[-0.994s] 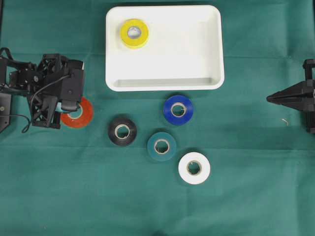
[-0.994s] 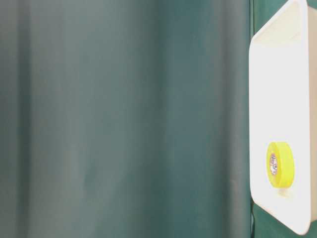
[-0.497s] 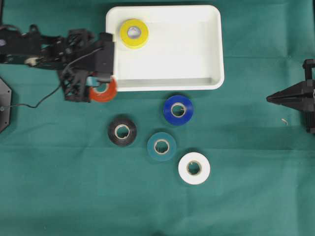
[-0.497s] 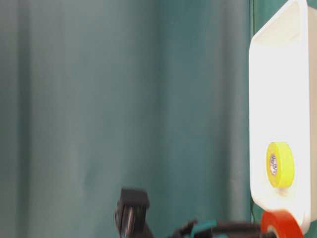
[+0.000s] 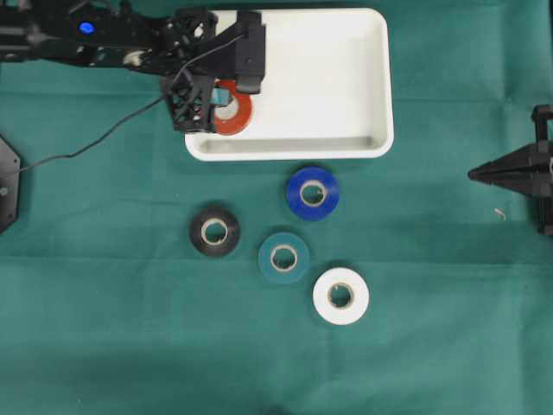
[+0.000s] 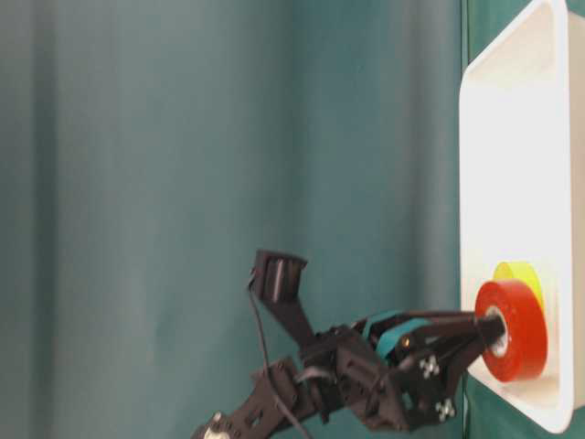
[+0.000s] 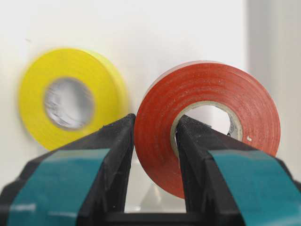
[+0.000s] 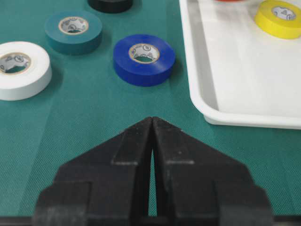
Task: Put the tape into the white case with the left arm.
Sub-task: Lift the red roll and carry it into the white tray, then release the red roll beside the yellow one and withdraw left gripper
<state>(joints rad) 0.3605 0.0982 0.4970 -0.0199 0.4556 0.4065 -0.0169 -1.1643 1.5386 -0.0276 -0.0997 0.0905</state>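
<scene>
**Red roll carried over the tray, not yet let go**

Over the last second the left arm's lattice-framed black gripper with teal-banded fingers (image 5: 223, 102) swung from above the green cloth (image 5: 104, 328) at the left across the rim of the large shallow white plastic case (image 5: 363, 78), taking the red-orange roll of tape (image 5: 233, 112) with it. A second ago the roll was above the cloth, half a second ago at the case's near-left corner, and by this moment above the tray's left part. The transport looked nearly done; lowering and release remained.

The left wrist view showed the grip best: the two fingers (image 7: 117, 155) pinched the roll's wall, one inside the core, one outside. It also showed the yellow tape roll (image 7: 66, 96) lying just beside and beyond, blurred. The overhead hid that yellow roll under the arm. The table-level view showed the red roll held off the tray floor, in front of the yellow one.

The right arm's all-black pointed gripper (image 8: 152, 141) sat pressed together at the far right, holding nothing, well apart from the blue (image 5: 313, 193), black (image 5: 214, 231), teal (image 5: 283, 257) and white (image 5: 340, 296) rolls on the cloth.
</scene>
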